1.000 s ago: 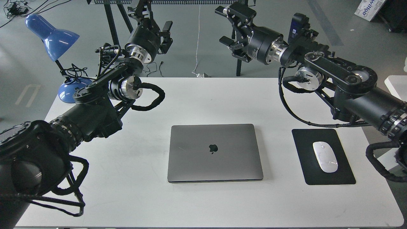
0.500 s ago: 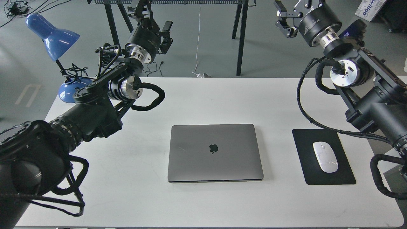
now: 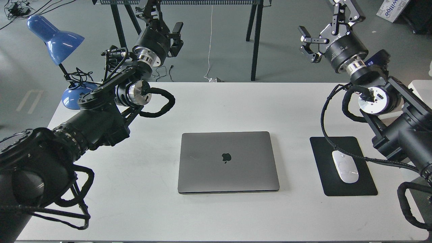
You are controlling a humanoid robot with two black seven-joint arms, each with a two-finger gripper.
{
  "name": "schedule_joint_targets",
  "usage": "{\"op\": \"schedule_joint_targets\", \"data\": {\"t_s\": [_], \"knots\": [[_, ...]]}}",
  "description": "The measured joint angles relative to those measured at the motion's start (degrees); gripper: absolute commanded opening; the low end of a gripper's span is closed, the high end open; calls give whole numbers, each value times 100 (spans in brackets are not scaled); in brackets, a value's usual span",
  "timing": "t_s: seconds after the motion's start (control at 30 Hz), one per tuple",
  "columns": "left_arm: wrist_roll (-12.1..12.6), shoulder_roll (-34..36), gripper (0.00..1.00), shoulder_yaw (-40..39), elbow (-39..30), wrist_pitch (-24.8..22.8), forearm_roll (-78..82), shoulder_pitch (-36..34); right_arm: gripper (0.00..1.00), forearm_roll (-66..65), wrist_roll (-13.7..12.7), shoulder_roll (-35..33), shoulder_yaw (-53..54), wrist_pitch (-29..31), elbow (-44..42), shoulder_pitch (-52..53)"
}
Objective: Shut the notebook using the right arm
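Note:
The notebook (image 3: 228,162) is a slim grey laptop lying flat in the middle of the white table (image 3: 216,216). Its lid is down and the dark apple logo faces up. My right arm (image 3: 381,101) comes in from the right and rises above the table's far right corner. Its gripper (image 3: 324,23) is open and empty, well above and to the right of the notebook, with the blue module (image 3: 378,59) behind the wrist. My left gripper (image 3: 162,20) is held high past the table's far left edge, fingers apart and empty.
A black mouse pad (image 3: 341,189) with a white mouse (image 3: 345,166) lies right of the notebook, under my right arm's cable. A blue desk lamp (image 3: 55,38) stands at the far left corner. Black trestle legs (image 3: 253,40) stand behind the table.
My right arm has swung from above the table's far middle out to the right, its gripper now pointing up. The notebook and left arm have not moved.

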Motion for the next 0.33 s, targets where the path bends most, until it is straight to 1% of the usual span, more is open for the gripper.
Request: {"op": "schedule_joint_targets", "data": {"t_s": [0.17,0.33], "knots": [[0,0,100,0,0,4,0,0,100,4,0,54,134,-187,0,-42],[0,0,100,0,1,6,0,0,100,6,0,65,150,-236,1,-63]]}}
